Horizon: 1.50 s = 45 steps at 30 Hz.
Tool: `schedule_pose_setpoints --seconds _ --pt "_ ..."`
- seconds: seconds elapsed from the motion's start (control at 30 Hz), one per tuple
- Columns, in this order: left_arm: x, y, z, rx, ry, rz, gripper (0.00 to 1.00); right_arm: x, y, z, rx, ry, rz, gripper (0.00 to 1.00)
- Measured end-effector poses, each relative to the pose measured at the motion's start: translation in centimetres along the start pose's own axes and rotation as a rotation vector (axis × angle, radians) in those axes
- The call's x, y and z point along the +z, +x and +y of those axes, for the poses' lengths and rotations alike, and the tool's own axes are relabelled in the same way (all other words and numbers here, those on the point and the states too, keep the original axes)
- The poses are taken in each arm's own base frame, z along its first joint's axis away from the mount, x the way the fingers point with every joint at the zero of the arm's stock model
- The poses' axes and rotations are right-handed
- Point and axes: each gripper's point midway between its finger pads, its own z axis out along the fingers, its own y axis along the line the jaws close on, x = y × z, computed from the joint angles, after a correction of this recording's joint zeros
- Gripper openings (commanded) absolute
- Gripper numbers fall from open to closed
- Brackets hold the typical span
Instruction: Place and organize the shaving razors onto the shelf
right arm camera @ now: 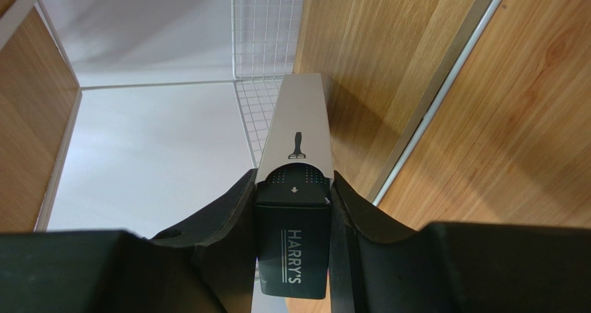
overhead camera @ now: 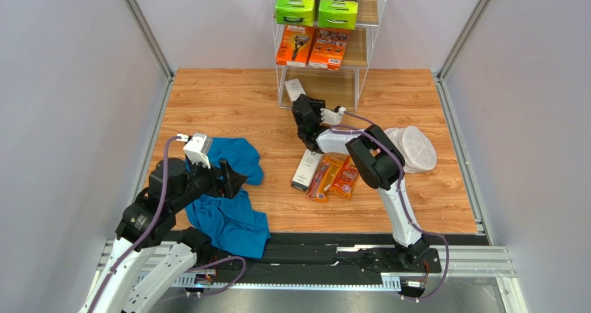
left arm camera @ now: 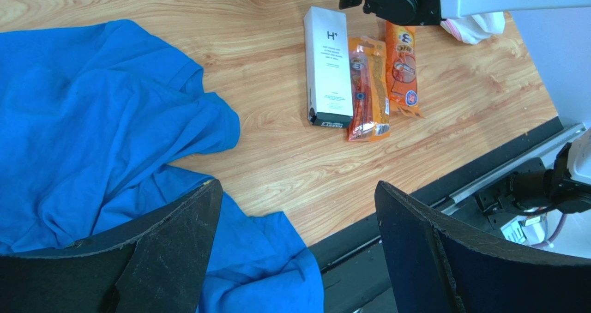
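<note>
**Top view.** A tall shelf (overhead camera: 361, 84) of thin white wire with light wooden tiers stands at the far edge of the wood-grain tabletop (overhead camera: 222, 105). On the upper tier in view, the left black box (overhead camera: 295, 10) and the right black box (overhead camera: 338, 12) sit side by side, each with a glossy lime-green end facing out. On the tier below, the left orange box (overhead camera: 295, 46) and the right orange box (overhead camera: 328, 48) stand side by side, flat and printed.

**Right wrist view.** The right end effector (right arm camera: 295, 209) is clamped on the held white box (right arm camera: 300, 126), a slim rectangular carton. Its matte black fingers (right arm camera: 222, 216) press the carton's long sides beside a dark end cap lettered "HARRY'S". A small razor pictogram marks the white face. The carton's far end lies at the front left of the lowest tier, near the wire-grid side.

**Left wrist view.** The left end effector (left arm camera: 298, 188) has its broad black fingers (left arm camera: 173, 257) wide apart, with nothing between them. It is above a crumpled blue cloth (left arm camera: 90, 140) at the near left.

**Loose items.** The lying white box (left arm camera: 327, 67) rests flat on the tabletop. It touches the first orange blister pack (left arm camera: 367, 88), which is glossy and elongated. The second orange blister pack (left arm camera: 402, 67) lies just beside the first. A round white mesh item (overhead camera: 415, 148) lies to the right, partly behind the right arm.
</note>
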Motion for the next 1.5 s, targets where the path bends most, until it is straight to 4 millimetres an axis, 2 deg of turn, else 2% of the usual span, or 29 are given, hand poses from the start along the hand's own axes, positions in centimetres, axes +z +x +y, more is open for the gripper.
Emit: schedule_pose_setpoints --seconds 0.2,0.37,0.57,0.73,0.8,0.83,0.87,0.9,0.93,0.97,1.0,1.33,1.5 --pt "0.0 0.1 -0.1 0.0 0.007 0.003 0.89 0.2 -1.3 -1.2 0.022 -0.002 -0.039 0.0" --pt "0.0 0.0 -0.2 0.001 0.012 0.003 0.89 0.4 -1.6 -0.7 0.029 -0.012 -0.056 0.05" --pt "0.0 0.0 -0.3 0.004 0.02 0.001 0.89 2.1 -0.4 1.0 0.051 -0.045 -0.043 0.17" --pt "0.0 0.0 -0.5 0.008 0.03 0.005 0.89 2.8 0.8 -0.2 0.051 -0.028 0.016 0.28" --pt "0.0 0.0 -0.6 0.01 0.035 0.005 0.89 3.0 1.1 -0.6 0.077 -0.031 0.031 0.35" --pt "0.0 0.0 -0.6 0.012 0.038 0.005 0.89 3.1 1.2 -0.6 0.087 -0.035 0.039 0.44" --pt "0.0 0.0 -0.7 0.012 0.039 0.003 0.89 3.1 1.3 -0.7 0.095 -0.036 0.045 0.48" --pt "0.0 -0.1 -0.7 0.013 0.043 0.002 0.89 3.2 1.3 -0.7 0.104 -0.038 0.052 0.57" --pt "0.0 -0.1 -0.7 0.014 0.044 0.001 0.89 3.1 1.5 -0.7 0.11 -0.039 0.073 0.72" --pt "0.0 -0.1 -0.7 0.015 0.044 0.002 0.89 3.1 1.8 -0.8 0.117 -0.039 0.093 0.81" --pt "0.0 0.0 -0.8 0.016 0.046 0.002 0.89 2.9 2.1 -0.9 0.124 -0.04 0.114 0.84" --pt "0.2 0.2 -0.8 0.017 0.051 0.008 0.89 1.2 3.9 -2.8 0.13 -0.033 0.256 0.84" --pt "0.2 0.2 -0.8 0.018 0.053 0.009 0.89 0.7 4.8 -2.3 0.141 -0.044 0.319 0.84"
